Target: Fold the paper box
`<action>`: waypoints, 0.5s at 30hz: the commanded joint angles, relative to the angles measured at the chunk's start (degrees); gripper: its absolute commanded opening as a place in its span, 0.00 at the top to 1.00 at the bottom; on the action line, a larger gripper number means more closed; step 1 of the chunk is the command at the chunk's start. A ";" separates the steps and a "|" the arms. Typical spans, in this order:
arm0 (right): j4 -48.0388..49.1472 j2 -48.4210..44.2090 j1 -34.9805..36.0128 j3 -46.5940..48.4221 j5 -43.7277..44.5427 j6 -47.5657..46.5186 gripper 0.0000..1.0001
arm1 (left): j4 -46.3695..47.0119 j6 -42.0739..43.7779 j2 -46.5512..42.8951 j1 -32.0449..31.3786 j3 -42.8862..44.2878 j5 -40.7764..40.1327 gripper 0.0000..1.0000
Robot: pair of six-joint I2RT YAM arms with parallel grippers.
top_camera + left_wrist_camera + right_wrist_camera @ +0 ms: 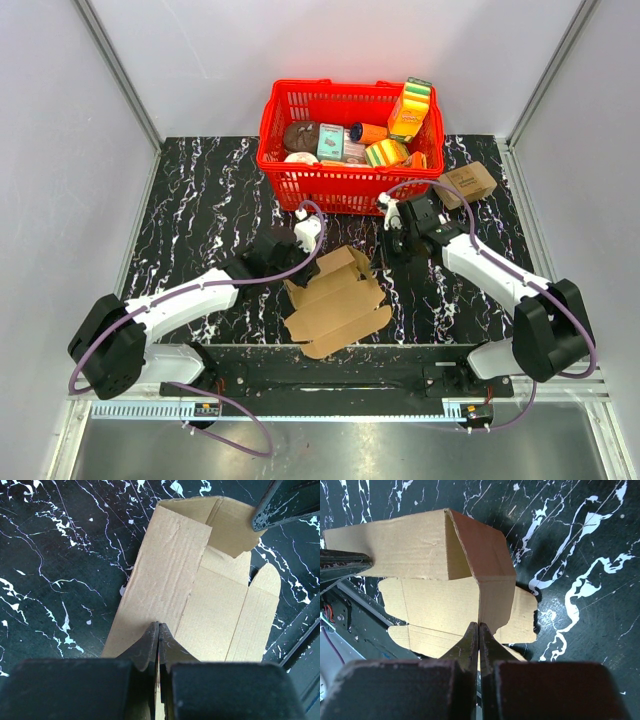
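At table (200,200) centre, paper box (335,300) part-folded; left gripper (158,626), right gripper (479,626) clenched, apparently pinching its walls. Lift evenly along creases.

Two arms, their bases side by side at the near edge and their forearms angled inward and low. Left arm (185,297): stretched forward and to the right, wrist tilted downward, left tool (291,262) with its fingers pressed together on an upright panel of the paper box (335,300). Right arm (490,265): forearm reaching forward and to the left, right tool (383,258) likewise clamped on the opposite panel. The tools face each other, apart.
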 commanded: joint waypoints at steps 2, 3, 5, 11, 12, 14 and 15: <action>2.37 -1.54 0.75 -2.05 -4.25 0.77 1.00 | 1.48 -0.46 -0.18 -0.51 0.25 -0.62 1.00; 2.63 -1.63 0.84 -2.49 -4.78 0.77 1.00 | 1.48 -0.46 -0.18 -0.51 0.25 -0.71 1.00; 3.25 -1.54 1.01 -3.19 -5.48 0.77 1.00 | 1.39 -0.55 -0.27 -0.51 0.17 -0.71 1.00; 5.71 -1.72 1.54 -4.78 -6.98 1.73 1.00 | 1.48 -0.55 -0.44 -0.60 -0.01 -0.79 1.00; 6.06 -1.63 1.54 -5.04 -7.33 2.00 1.00 | 1.39 -0.55 -0.44 -0.60 -0.01 -0.79 1.00; 7.03 -1.63 1.72 -5.30 -7.77 2.44 1.00 | 1.48 -0.64 -0.44 -0.60 0.08 -0.79 1.00; 7.46 -1.54 1.72 -5.48 -8.21 2.61 1.00 | 1.39 -0.64 -0.53 -0.69 0.08 -0.79 1.00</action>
